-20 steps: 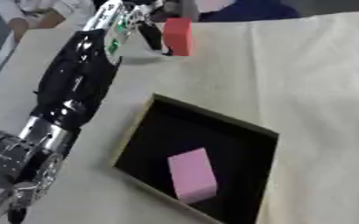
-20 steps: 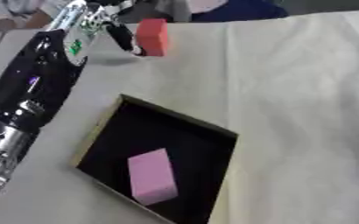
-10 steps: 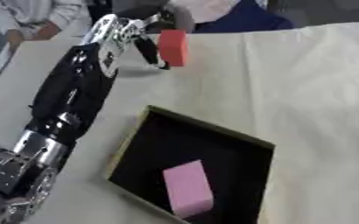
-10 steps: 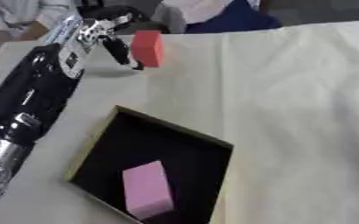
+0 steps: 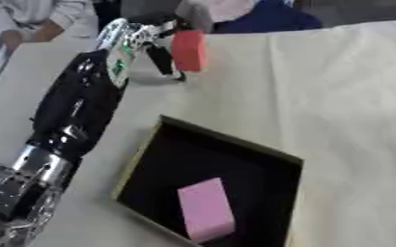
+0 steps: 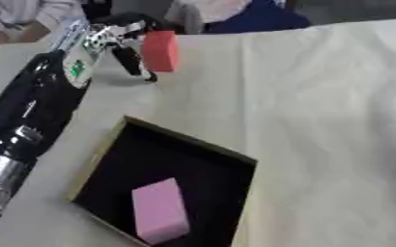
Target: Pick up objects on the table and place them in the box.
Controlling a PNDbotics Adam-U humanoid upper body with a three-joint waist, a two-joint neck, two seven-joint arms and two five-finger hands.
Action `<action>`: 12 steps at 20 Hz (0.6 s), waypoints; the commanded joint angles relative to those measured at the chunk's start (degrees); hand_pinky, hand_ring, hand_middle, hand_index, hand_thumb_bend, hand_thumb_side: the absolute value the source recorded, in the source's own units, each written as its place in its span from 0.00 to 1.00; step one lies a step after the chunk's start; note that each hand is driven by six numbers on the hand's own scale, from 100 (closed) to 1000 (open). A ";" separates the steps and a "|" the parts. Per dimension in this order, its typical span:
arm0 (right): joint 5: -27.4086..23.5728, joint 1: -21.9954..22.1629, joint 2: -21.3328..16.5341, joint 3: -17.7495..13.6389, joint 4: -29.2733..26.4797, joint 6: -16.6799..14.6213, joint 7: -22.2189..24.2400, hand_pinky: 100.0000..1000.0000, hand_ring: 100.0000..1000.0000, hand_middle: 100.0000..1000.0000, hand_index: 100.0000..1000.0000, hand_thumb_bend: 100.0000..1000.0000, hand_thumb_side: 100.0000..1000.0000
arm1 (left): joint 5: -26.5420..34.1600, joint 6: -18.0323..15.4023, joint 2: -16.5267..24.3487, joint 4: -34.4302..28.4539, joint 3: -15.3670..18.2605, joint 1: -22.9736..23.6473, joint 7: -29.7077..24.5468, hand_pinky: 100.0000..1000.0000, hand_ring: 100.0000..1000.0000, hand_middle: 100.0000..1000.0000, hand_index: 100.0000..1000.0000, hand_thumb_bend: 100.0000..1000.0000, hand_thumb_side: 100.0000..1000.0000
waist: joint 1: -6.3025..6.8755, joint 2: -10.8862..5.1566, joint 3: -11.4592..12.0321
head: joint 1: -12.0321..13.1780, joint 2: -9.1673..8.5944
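The left hand [image 5: 147,36], fingers open at the red block [image 5: 189,49], has just moved down, ready to grip it and carry it toward the box [image 5: 150,144] below it.

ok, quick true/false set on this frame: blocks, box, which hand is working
1. The left hand is at the red block at the far side of the table. True.
2. The pink block lies on the cloth outside the box. False: it lies inside the box, near its close end.
3. The red block is already in the box. False: it is beyond the box, by the left hand's fingers.
4. The box has a dark inside and a tan rim. True.
5. The right hand is the one working. False: the right hand shows in neither view; the arm comes in from the left.
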 commanded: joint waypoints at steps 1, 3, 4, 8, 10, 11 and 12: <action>-0.67 -0.92 -2.27 -0.65 -0.19 -0.15 -0.07 0.79 0.75 0.58 0.67 0.00 0.60 | 0.83 0.13 1.84 -0.11 0.59 -1.18 -0.84 0.80 0.89 0.88 0.93 0.53 0.00 | -0.25 -1.07 -0.18 | 0.40 -0.82; -0.82 -0.94 -2.35 -0.68 -0.08 -0.21 -0.10 0.79 0.75 0.58 0.67 0.00 0.60 | 1.05 0.23 1.85 -0.12 0.58 -1.16 -0.99 0.80 0.89 0.88 0.93 0.53 0.00 | -0.24 -1.01 -0.19 | 0.44 -0.82; -0.85 -0.95 -2.36 -0.68 -0.04 -0.24 -0.11 0.79 0.75 0.58 0.67 0.00 0.60 | 1.10 0.26 1.86 -0.14 0.57 -1.15 -1.02 0.80 0.89 0.88 0.93 0.53 0.00 | -0.24 -1.00 -0.19 | 0.44 -0.82; -1.20 -0.98 -2.46 -0.69 0.18 -0.26 -0.06 0.79 0.75 0.57 0.67 0.00 0.60 | 1.47 0.66 1.96 -0.32 0.89 -1.16 0.05 0.71 0.76 0.78 0.88 0.46 0.00 | -0.15 -0.72 -0.41 | 0.93 -1.13; -1.38 -1.00 -2.52 -0.72 0.30 -0.32 -0.06 0.79 0.75 0.57 0.67 0.00 0.60 | 1.67 0.95 2.11 -0.31 0.96 -1.16 1.02 0.69 0.74 0.77 0.87 0.45 0.00 | -0.09 -0.63 -0.57 | 1.28 -1.38; -1.47 -0.99 -2.55 -0.74 0.37 -0.33 -0.07 0.79 0.75 0.57 0.67 0.00 0.60 | 1.75 1.06 2.19 -0.32 1.00 -1.14 1.53 0.68 0.73 0.76 0.87 0.45 0.00 | -0.07 -0.59 -0.65 | 1.42 -1.50; -1.57 -0.96 -2.58 -0.79 0.43 -0.35 -0.09 0.79 0.75 0.57 0.67 0.00 0.60 | 1.81 1.13 2.23 -0.33 1.00 -1.14 1.95 0.68 0.72 0.74 0.85 0.43 0.00 | -0.04 -0.56 -0.68 | 1.52 -1.59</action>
